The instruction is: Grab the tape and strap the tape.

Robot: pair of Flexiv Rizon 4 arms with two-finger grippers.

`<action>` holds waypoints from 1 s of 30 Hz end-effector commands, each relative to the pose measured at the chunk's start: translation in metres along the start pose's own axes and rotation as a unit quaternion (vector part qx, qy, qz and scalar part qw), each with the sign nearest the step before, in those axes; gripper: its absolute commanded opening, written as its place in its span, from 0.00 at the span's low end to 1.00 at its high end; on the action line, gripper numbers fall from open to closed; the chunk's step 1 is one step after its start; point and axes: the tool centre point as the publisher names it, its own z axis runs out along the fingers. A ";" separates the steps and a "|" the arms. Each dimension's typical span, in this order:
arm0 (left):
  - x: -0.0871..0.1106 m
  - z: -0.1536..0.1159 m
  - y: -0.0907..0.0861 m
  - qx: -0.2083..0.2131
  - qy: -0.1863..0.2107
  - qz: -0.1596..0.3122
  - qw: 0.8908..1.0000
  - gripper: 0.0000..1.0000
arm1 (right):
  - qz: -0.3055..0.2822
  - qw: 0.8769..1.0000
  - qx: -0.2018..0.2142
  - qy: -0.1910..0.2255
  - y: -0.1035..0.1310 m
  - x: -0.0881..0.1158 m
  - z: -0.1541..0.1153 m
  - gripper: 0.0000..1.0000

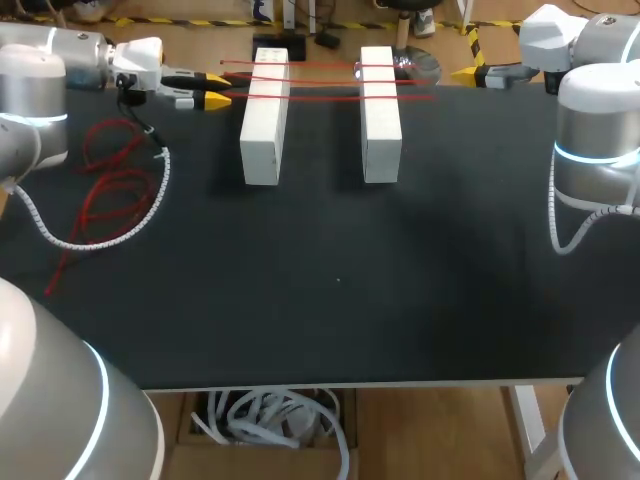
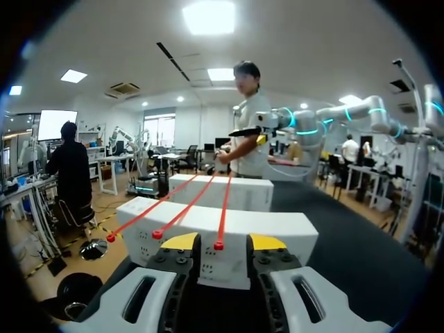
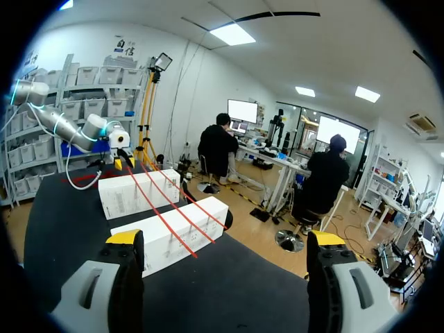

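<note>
Toward the far side of a black bench (image 1: 340, 300), two long white blocks stand parallel with a gap between them: one nearer my left arm (image 1: 265, 115) and one nearer my right (image 1: 381, 115). Three thin red tapes (image 1: 320, 81) lie straight across the tops of both blocks at their far ends, bridging the gap and sticking out a little past each block.

The left end effector (image 1: 214, 90) is just beside the left block, level with the tape ends. In the left wrist view, the left end effector (image 2: 223, 243) has its yellow-tipped fingers moderately apart and holds nothing. The near white block (image 2: 277, 232) is just ahead of the fingers. The end of one red tape (image 2: 223, 211) sits in the gap between the tips; neither tip appears to touch it.

The right end effector (image 1: 468, 72) is at the far right edge of the bench, well apart from the blocks. In the right wrist view, the right end effector (image 3: 225, 239) is spread wide and empty, with the blocks and the tapes (image 3: 162, 214) ahead of it.

A loose tangle of red tape (image 1: 110, 185) lies on the bench near my left arm.
</note>
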 end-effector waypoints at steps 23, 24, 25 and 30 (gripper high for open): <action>0.007 0.006 0.002 0.006 0.002 -0.005 1.000 0.15 | 0.000 1.000 0.001 0.000 0.000 0.000 0.000 1.00; 0.007 0.006 0.003 0.006 0.001 -0.005 1.000 0.15 | 0.000 1.000 0.001 0.000 0.000 0.000 0.000 1.00; 0.007 0.005 0.003 0.007 0.001 -0.006 1.000 0.14 | 0.000 1.000 0.001 0.000 0.000 0.000 0.000 1.00; 0.007 0.004 0.003 0.007 0.000 -0.006 1.000 0.12 | 0.000 1.000 0.001 0.000 0.000 0.000 0.000 1.00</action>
